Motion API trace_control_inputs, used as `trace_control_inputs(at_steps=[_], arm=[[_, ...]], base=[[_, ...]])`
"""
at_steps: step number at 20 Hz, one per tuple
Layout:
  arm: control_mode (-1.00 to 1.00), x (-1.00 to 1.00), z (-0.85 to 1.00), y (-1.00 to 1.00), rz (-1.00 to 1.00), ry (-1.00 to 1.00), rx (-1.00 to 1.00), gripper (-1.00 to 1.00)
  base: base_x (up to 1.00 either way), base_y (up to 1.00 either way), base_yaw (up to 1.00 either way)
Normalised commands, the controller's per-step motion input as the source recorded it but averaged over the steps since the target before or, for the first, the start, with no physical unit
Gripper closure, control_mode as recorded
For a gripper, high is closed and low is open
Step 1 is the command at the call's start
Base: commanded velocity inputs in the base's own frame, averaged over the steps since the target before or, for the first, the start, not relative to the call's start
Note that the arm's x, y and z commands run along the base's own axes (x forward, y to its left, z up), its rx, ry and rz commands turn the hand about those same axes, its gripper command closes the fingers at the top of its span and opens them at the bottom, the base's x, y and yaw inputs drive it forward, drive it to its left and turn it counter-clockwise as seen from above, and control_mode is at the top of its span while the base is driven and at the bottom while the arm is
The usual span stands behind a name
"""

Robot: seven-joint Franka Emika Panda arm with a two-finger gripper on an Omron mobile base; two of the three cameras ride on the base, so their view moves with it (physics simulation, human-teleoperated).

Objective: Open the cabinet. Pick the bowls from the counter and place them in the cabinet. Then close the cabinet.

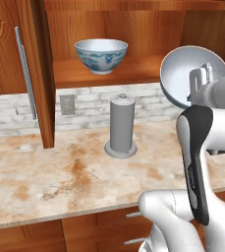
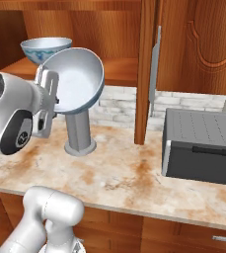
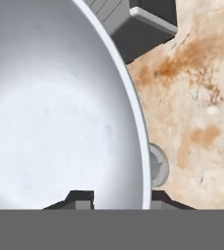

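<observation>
Cabinet (image 1: pixel 133 29) open, one bowl (image 1: pixel 101 55) shelved; gripper (image 2: pixel 53 99) clamps the second bowl (image 2: pixel 77 81) beside it; placing and closing remain.

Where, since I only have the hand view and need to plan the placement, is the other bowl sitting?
Observer: The other bowl stands upright on the cabinet shelf, towards its left side.
Operator: Are the doors out of the way?
Observer: Yes, the left door and the right door are both swung open, edge-on over the counter.
Operator: How is my bowl oriented?
Observer: The held bowl is tipped on its side in the gripper, above the grey cylinder.
</observation>
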Motion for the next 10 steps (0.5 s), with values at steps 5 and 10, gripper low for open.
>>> trace_control_inputs(at_steps=[5,10], arm=[[-1.0,0.42,0.33,0.0,0.04,0.0,0.0,1.0],[-1.0,0.7,0.06,-0.09,0.04,0.06,0.0,1.0]], base=[[0.0,0.0,0.0],[0.0,0.0,0.0]])
